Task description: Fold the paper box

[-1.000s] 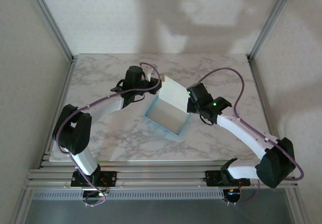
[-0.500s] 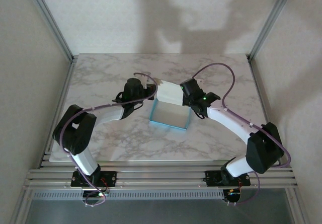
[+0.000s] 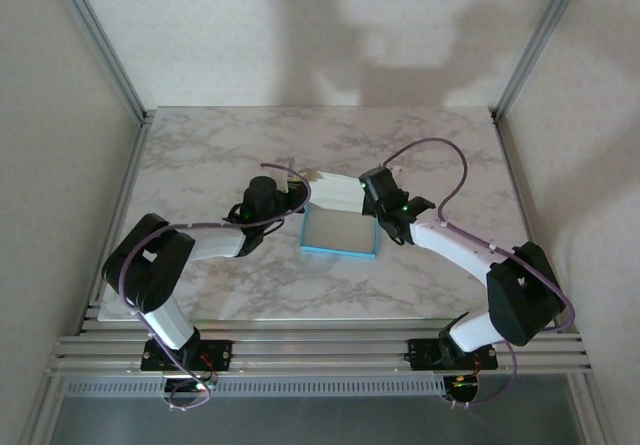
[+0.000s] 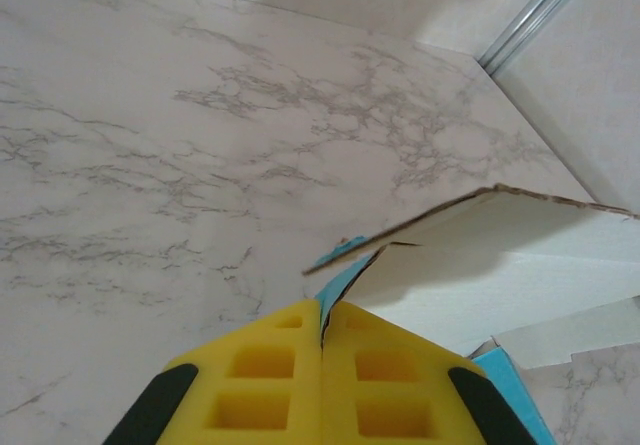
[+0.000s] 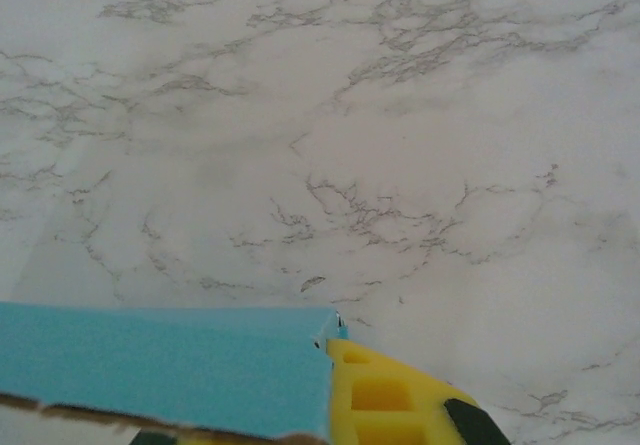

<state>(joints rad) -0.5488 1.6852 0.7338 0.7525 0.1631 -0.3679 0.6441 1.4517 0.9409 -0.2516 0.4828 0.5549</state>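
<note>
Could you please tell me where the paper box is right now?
In the top view, the paper box lies centrally between the left claw and right claw, each pinching its far flap.

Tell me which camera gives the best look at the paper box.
The top external view. It takes in the whole paper box: its open tray, blue rim and raised pale flap on the marble. The left wrist view gives a close look at pale flaps and a sliver of blue edge. The right wrist view shows one blue panel along its bottom edge.
</note>
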